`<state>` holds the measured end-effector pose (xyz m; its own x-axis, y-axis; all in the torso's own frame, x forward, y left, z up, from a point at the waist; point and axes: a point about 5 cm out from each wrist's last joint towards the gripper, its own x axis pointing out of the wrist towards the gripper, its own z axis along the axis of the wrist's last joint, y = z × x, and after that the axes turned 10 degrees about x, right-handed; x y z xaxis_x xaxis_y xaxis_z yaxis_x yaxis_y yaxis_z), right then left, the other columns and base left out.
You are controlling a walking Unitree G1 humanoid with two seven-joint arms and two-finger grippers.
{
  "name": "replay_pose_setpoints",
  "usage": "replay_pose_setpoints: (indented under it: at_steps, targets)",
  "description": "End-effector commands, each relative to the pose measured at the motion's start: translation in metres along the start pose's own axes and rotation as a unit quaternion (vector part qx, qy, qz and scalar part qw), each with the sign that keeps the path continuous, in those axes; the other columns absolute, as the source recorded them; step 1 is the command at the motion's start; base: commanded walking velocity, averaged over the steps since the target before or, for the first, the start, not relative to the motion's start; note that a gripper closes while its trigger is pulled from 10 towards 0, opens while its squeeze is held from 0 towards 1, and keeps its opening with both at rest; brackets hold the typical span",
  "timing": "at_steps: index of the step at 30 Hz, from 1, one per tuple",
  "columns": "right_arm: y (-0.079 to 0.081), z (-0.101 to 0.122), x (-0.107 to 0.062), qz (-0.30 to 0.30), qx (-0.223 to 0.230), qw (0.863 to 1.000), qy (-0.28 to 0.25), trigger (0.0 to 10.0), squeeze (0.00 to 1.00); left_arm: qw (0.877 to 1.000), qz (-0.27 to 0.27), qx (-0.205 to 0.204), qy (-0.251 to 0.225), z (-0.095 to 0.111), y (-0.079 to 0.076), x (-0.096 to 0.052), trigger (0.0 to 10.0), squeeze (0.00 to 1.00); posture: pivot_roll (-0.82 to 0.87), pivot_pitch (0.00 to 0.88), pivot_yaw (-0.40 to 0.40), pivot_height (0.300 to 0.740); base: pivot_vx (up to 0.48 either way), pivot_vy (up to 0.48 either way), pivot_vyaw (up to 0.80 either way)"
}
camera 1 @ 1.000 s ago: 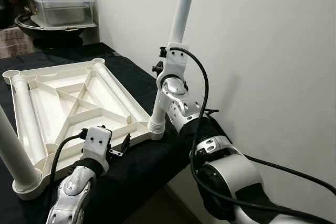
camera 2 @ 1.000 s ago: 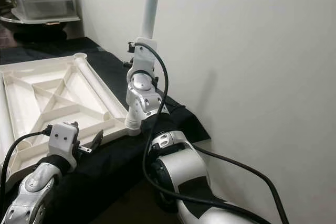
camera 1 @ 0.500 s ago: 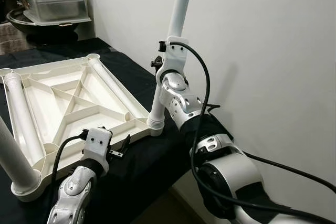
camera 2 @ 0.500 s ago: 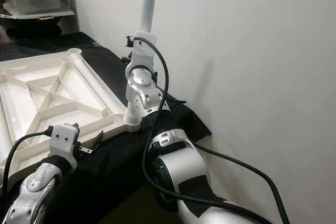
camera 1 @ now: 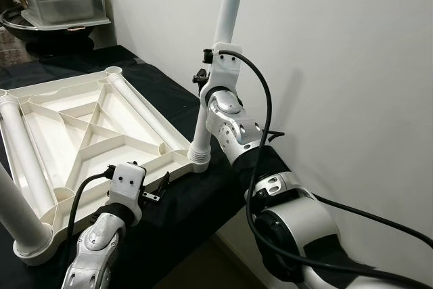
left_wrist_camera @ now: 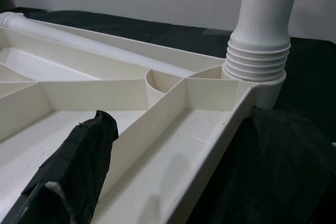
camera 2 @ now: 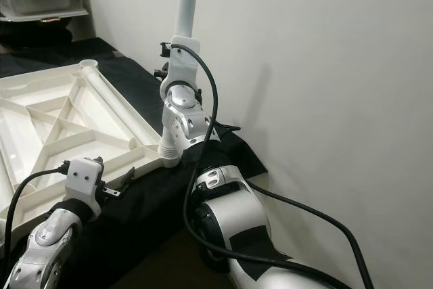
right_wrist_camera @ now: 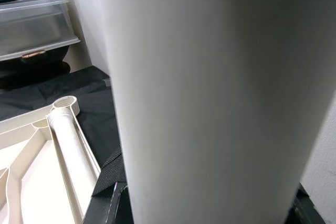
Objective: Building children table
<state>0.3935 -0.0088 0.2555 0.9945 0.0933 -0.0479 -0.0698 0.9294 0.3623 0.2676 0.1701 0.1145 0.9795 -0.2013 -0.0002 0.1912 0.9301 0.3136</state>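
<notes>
The cream plastic ribbed table panel lies underside up on the black-draped tabletop. One white tubular leg stands in its near left corner; two more lie in the side channels. My right hand is clenched on the white leg standing in the near right socket, now more upright than a second ago. My left hand hangs released beside the panel's edge.
</notes>
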Motion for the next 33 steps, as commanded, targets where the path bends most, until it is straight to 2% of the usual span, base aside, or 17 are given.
replay_pose_setpoints:
  at_steps: [1,3,4,6,7,15,16,19,21,24,25,27,28,29,31,33]
  targets:
    - [-0.008,-0.025,-0.001,-0.014,0.021,0.997,0.070,10.0,0.21,1.000,-0.008,0.002,0.001,-0.002,-0.004,0.001,10.0,0.00,0.03,0.000,-0.155,0.740,0.000,0.000,0.00]
    - [-0.008,-0.025,-0.001,-0.013,0.022,0.997,0.069,10.0,0.21,1.000,-0.009,0.002,0.002,-0.002,-0.004,0.001,10.0,0.00,0.03,0.000,-0.155,0.740,0.000,0.000,0.00]
    - [-0.007,-0.024,-0.001,-0.012,0.023,0.997,0.067,10.0,0.87,1.000,-0.009,0.002,0.002,-0.002,-0.004,0.001,10.0,0.00,0.02,0.000,-0.152,0.740,0.000,0.000,0.00]
    - [-0.007,-0.023,-0.001,-0.011,0.023,0.997,0.066,10.0,0.87,1.000,-0.009,0.002,0.002,-0.002,-0.004,0.001,10.0,0.00,0.02,0.000,-0.152,0.740,0.000,0.000,0.00]
    - [-0.006,-0.021,-0.002,-0.007,0.027,0.998,0.062,10.0,1.00,1.000,-0.009,0.002,0.002,-0.002,-0.004,0.001,10.0,0.00,0.02,0.000,-0.152,0.740,0.000,0.000,0.00]
    - [-0.002,-0.007,-0.006,0.023,0.044,0.998,0.039,10.0,1.00,1.000,-0.007,0.003,0.002,-0.002,-0.002,0.001,10.0,0.00,0.03,0.000,-0.153,0.740,0.000,0.000,0.00]
    - [-0.003,0.002,-0.010,0.037,0.048,0.998,0.027,10.0,1.00,1.000,-0.006,0.003,0.002,-0.002,-0.002,0.000,10.0,0.00,0.03,0.000,-0.153,0.740,0.000,0.000,0.00]
    - [-0.004,0.010,-0.014,0.052,0.053,0.997,0.017,10.0,1.00,1.000,-0.007,0.003,0.003,-0.003,-0.002,0.000,10.0,0.00,0.02,0.000,-0.146,0.740,0.000,0.000,0.00]
    - [-0.004,0.010,-0.014,0.052,0.053,0.997,0.017,10.0,1.00,1.000,-0.007,0.003,0.003,-0.003,-0.002,0.000,10.0,0.00,0.02,0.000,-0.146,0.740,0.000,0.000,0.00]
    - [-0.009,0.028,-0.021,0.121,0.056,0.991,0.010,10.0,1.00,1.000,-0.012,0.001,0.000,-0.002,-0.003,0.002,10.0,0.00,0.02,0.000,-0.138,0.740,0.000,0.000,0.00]
    - [-0.009,0.028,-0.021,0.121,0.056,0.991,0.010,10.0,1.00,1.000,-0.012,0.001,0.000,-0.002,-0.003,0.002,10.0,0.00,0.02,0.000,-0.138,0.740,0.000,0.000,0.00]
    - [-0.012,0.035,-0.025,0.175,0.055,0.983,0.011,10.0,1.00,1.000,-0.013,0.001,-0.001,-0.001,-0.003,0.003,10.0,0.00,0.02,0.000,-0.136,0.740,0.000,0.000,0.00]
    - [-0.012,0.035,-0.025,0.175,0.055,0.983,0.011,10.0,1.00,1.000,-0.013,0.001,-0.001,-0.001,-0.003,0.003,10.0,0.00,0.02,0.000,-0.136,0.740,0.000,0.000,0.00]
    - [-0.017,0.038,-0.029,0.239,0.044,0.970,0.026,10.0,1.00,1.000,-0.013,0.002,-0.001,-0.001,-0.001,0.003,10.0,0.00,0.01,0.000,-0.131,0.740,0.000,0.000,0.00]
    - [-0.019,0.039,-0.032,0.279,0.041,0.959,0.038,10.0,1.00,1.000,-0.013,0.003,-0.001,-0.001,-0.001,0.003,10.0,0.00,0.01,0.000,-0.131,0.740,0.000,0.000,0.00]
    - [-0.028,0.038,-0.033,0.316,0.015,0.947,0.053,10.0,1.00,1.000,-0.014,0.003,-0.001,-0.002,-0.001,0.003,10.0,0.00,0.01,0.000,-0.130,0.740,0.000,0.000,0.00]
